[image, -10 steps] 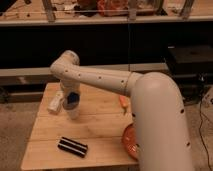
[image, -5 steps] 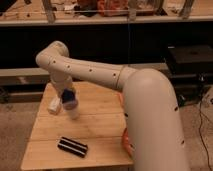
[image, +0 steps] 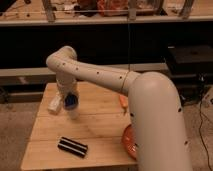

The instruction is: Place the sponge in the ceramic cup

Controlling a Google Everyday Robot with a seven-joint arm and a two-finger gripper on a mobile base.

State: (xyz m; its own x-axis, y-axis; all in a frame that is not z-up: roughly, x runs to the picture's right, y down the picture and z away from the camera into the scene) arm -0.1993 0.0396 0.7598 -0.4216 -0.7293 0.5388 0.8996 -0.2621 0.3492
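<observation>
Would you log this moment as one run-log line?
end effector: over ceramic cup | sponge: at cup's mouth | white bottle: beside cup

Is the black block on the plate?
No, the block lies on the table apart from the plate, with the end effector over the cup.

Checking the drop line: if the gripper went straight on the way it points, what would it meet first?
The gripper hangs pointing down, the sponge at its tip. The ceramic cup stands right below, so it would probably meet that first, not the white bottle beside; depth is unclear.
</observation>
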